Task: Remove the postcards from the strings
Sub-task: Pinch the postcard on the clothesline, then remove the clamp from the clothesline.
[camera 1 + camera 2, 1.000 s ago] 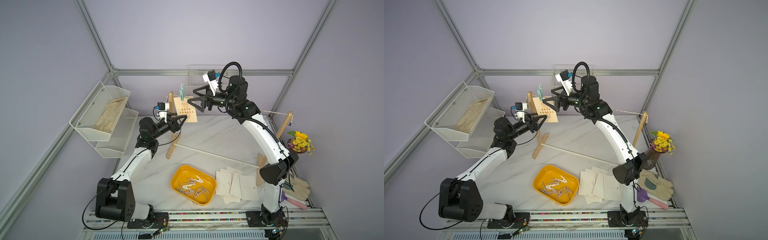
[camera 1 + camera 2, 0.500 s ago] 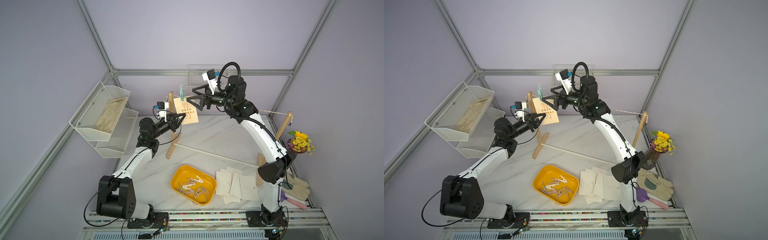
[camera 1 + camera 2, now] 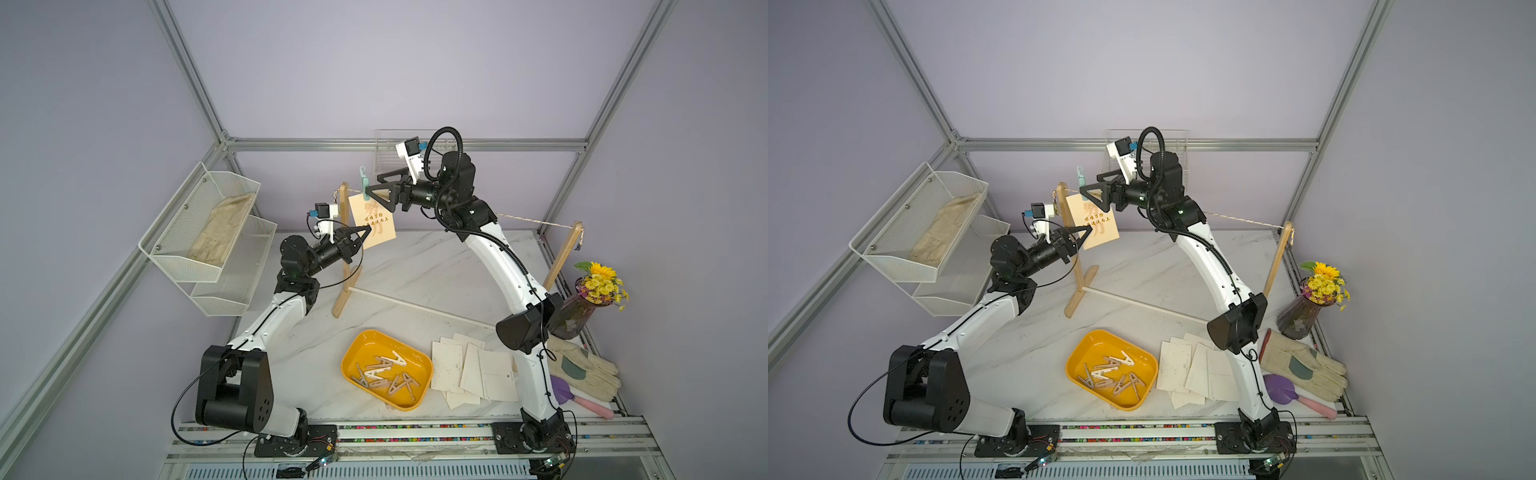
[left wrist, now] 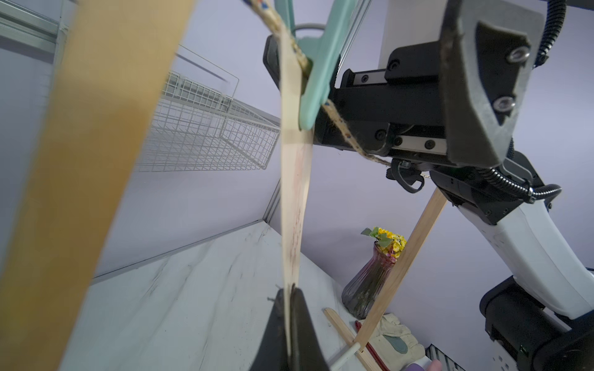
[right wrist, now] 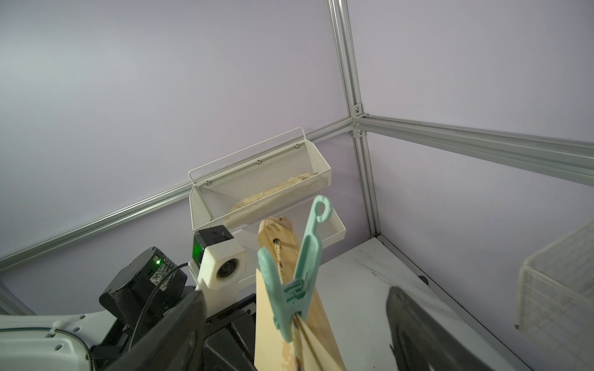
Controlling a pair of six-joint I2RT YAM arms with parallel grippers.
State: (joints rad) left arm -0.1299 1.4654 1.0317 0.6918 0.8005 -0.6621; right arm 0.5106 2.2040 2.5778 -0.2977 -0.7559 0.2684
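A tan postcard (image 3: 376,220) (image 3: 1096,224) with orange lettering hangs from the string (image 3: 528,219) (image 3: 1237,217) beside the left wooden post (image 3: 344,249). A teal clothespin (image 3: 365,183) (image 5: 299,273) pins it there. My left gripper (image 3: 365,230) (image 4: 288,295) is shut on the card's left edge. My right gripper (image 3: 374,186) (image 5: 294,294) stands open, one finger on each side of the clothespin and not touching it. Several cream postcards (image 3: 473,370) (image 3: 1200,370) lie loose on the table by the right arm's base.
A yellow tray (image 3: 347,365) holds several clothespins. White mesh shelves (image 3: 199,232) hang on the left wall, and a wire basket (image 3: 386,153) on the back wall. At the right stand the other post (image 3: 561,257), a vase of flowers (image 3: 582,307), a glove (image 3: 582,370) and a purple scoop (image 3: 565,390).
My left gripper has closed on the postcard's left edge. My right gripper has moved left along the string until its open fingers flank the clothespin.
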